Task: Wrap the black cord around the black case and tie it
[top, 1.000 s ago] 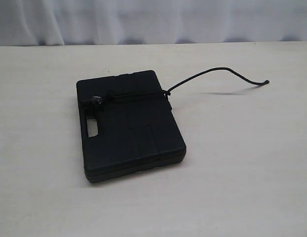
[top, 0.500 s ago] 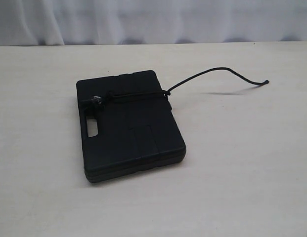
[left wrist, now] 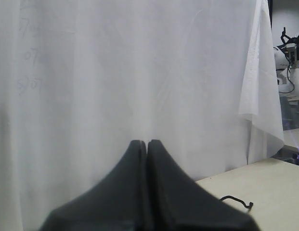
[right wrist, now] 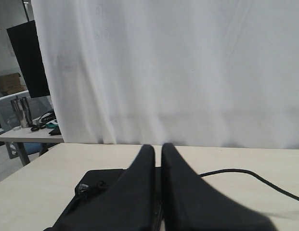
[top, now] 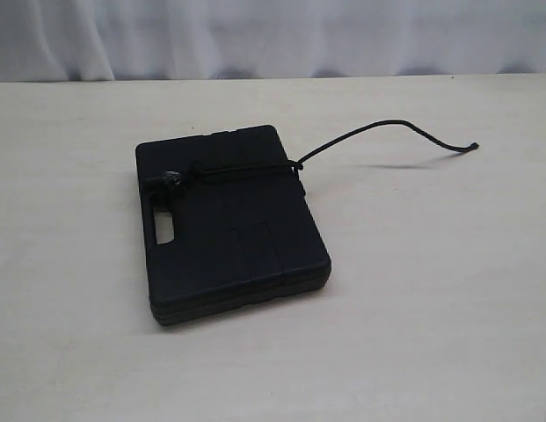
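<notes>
Item one: black case (top: 229, 220), flat rectangular moulded plastic, lying face-up on the bench (top: 431, 334) slightly left of centre in the exterior view, handle slot (top: 165, 230) toward the left edge. Judged rigid, matte, moderately light; likely to slide on the smooth bench if pushed from one side, so best steadied by pressing down on the lid or pinched at the thin edge rather than across the broad face. Item two: black cord (top: 369, 131), thin braided string. One run crosses the far end of the lid from a knot (top: 173, 178) just above the handle slot to the right edge; whether it passes fully underneath cannot be told. The free tail leaves the right edge, arcs up clear of the bench with a shadow beneath, and ends well apart from the case at a small tip. Judged soft, limp under load but springy enough to hold its arc, and slippery through a loose pinch; best taken on the raised mid-tail, where there is room beneath. Left end effector (left wrist: 147, 143): jaws pressed together, empty, raised and facing the white curtain (left wrist: 115, 72). Right end effector (right wrist: 158, 147): jaws nearly touching, empty, aimed over the case. Condition: wrap appears done or close to it.
</notes>
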`<state>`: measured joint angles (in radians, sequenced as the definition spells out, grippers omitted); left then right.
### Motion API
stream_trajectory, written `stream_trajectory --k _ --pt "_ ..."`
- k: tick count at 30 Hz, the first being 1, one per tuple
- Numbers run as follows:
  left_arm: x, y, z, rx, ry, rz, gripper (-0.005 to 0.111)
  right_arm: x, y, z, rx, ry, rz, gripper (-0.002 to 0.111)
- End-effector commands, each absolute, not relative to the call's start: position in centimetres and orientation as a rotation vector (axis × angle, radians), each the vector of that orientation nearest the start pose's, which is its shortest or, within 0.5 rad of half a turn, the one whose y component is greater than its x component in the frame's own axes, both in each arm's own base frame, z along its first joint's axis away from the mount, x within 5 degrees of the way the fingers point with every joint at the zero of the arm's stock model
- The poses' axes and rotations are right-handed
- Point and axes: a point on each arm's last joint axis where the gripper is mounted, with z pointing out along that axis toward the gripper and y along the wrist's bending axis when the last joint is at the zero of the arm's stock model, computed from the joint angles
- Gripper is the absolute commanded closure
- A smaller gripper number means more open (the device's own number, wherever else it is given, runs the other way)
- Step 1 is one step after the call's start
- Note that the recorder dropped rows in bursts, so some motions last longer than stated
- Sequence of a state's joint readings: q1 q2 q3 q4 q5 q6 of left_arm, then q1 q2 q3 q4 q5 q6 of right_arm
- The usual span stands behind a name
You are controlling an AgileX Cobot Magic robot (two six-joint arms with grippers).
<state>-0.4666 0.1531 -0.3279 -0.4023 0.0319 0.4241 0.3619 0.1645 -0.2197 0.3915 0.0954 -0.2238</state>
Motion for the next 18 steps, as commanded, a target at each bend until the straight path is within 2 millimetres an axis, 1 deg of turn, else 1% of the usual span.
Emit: stream_trajectory --k 1,6,13,16,18 --pt "4.6 -2.4 30.9 0.33 1.313 -0.389 0.107 5.8 2.6 26.8 -0.184 1.527 0.451 0.104" --pt "4.8 -2.2 30.5 0.249 1.373 -0.398 0.107 5.8 2.6 26.8 -0.184 1.527 0.451 0.104" --pt "5.1 -1.4 30.3 -0.028 1.426 -0.458 0.107 5.8 2.6 26.8 -0.184 1.527 0.451 0.104" --pt "5.2 -1.2 29.6 -0.095 1.433 -0.458 0.107 5.8 2.6 26.8 -0.184 1.527 0.451 0.104" --pt "5.1 -1.0 28.7 -0.118 1.434 -0.432 0.107 5.8 2.6 26.8 -0.184 1.527 0.451 0.104"
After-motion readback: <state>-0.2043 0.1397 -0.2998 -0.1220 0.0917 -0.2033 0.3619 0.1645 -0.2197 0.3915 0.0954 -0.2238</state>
